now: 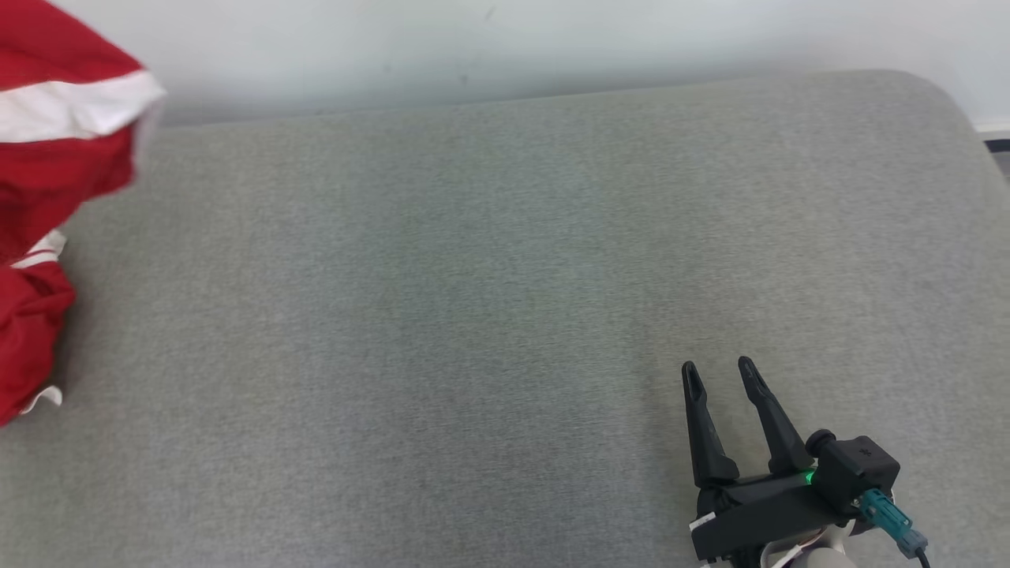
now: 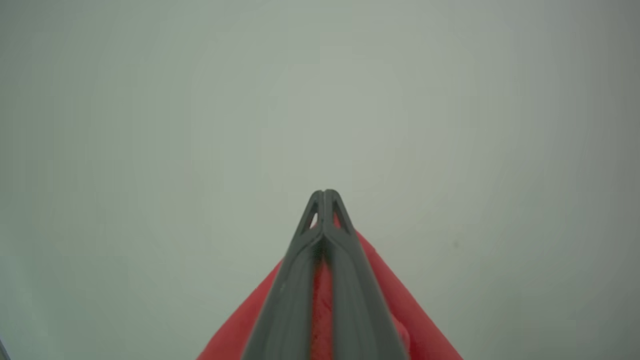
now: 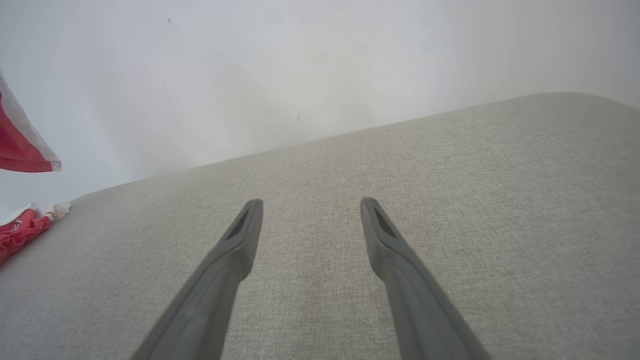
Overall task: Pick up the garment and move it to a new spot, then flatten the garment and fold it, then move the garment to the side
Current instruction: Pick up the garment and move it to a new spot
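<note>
The garment (image 1: pixel 47 181) is red with white bands and hangs at the left edge of the head view, its lower folds resting on the grey cushion (image 1: pixel 489 276). In the left wrist view my left gripper (image 2: pixel 325 195) is shut on the garment (image 2: pixel 395 295), red cloth pinched between its fingers and spreading out on both sides. My right gripper (image 1: pixel 720 369) rests low over the cushion at the lower right, open with nothing between its fingers. The right wrist view has that gripper (image 3: pixel 310 205) over bare fabric, with the garment (image 3: pixel 22 145) far to the left.
A pale wall (image 1: pixel 505 47) runs behind the cushion's far edge. The cushion's rounded corner (image 1: pixel 939 95) is at the upper right, with a strip of floor (image 1: pixel 998 146) beyond it.
</note>
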Robot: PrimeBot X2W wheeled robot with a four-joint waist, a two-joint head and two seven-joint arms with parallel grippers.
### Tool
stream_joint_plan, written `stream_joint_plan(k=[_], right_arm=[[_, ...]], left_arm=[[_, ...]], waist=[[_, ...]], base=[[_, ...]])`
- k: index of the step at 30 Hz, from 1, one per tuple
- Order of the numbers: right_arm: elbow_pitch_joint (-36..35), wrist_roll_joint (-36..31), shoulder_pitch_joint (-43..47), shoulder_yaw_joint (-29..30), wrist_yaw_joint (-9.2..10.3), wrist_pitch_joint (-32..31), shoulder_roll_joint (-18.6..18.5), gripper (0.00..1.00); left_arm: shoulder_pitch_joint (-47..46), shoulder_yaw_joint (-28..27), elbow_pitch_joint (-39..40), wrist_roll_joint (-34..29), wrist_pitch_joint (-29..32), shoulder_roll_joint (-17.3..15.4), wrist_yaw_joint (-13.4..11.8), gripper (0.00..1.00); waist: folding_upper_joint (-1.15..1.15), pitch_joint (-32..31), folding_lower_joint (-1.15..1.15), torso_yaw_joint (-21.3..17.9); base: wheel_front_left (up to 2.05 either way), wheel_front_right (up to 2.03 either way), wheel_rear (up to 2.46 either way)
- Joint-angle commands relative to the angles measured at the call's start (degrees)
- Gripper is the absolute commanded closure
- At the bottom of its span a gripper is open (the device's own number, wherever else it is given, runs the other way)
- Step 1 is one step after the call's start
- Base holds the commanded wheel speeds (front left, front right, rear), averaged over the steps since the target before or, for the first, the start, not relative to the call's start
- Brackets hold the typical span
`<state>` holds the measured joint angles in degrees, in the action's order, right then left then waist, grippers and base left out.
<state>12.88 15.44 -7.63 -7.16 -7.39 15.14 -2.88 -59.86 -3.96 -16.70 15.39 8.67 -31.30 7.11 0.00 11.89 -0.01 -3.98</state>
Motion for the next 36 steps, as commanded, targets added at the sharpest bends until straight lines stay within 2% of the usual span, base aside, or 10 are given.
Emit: stream_joint_plan(k=[1, 11, 22, 29, 36], right_arm=[[0.1, 0.5, 0.6, -0.2, -0.19, 0.0, 0.0, 0.0], [-0.1, 1.8, 0.7, -0.8, -0.19, 0.0, 0.0, 0.0], [-0.1, 2.7, 1.3, 0.4, -0.19, 0.0, 0.0, 0.0], [-0.2, 3.4, 1.3, 0.0, -0.19, 0.0, 0.0, 0.0], [-0.2, 3.4, 1.6, 0.3, -0.19, 0.0, 0.0, 0.0]], left_arm=[[-0.7, 0.5, 0.9, 0.8, 0.3, 0.5, 0.2, 1.0], [-4.0, 7.0, 8.6, 5.3, 2.7, 3.4, 0.3, 1.0], [-5.5, 15.0, 8.2, 8.5, 1.3, 8.9, 0.3, 1.0], [-3.4, 19.3, 8.7, 10.3, 0.3, 12.6, 0.3, 1.0], [3.4, 21.9, 9.7, 11.3, -0.8, 15.7, -0.7, 1.0]], waist=[[0.0, -0.6, 0.01, -1.1], [0.0, 0.2, 0.01, -6.7], [0.0, 1.4, 0.01, -13.1], [0.0, 1.9, 0.01, -15.0], [0.0, 2.3, 0.01, -15.5]], base=[[0.0, 0.0, 0.0], [0.0, 0.0, 0.0], [0.0, 0.0, 0.0], [0.0, 0.0, 0.0], [0.0, 0.0, 0.0]])
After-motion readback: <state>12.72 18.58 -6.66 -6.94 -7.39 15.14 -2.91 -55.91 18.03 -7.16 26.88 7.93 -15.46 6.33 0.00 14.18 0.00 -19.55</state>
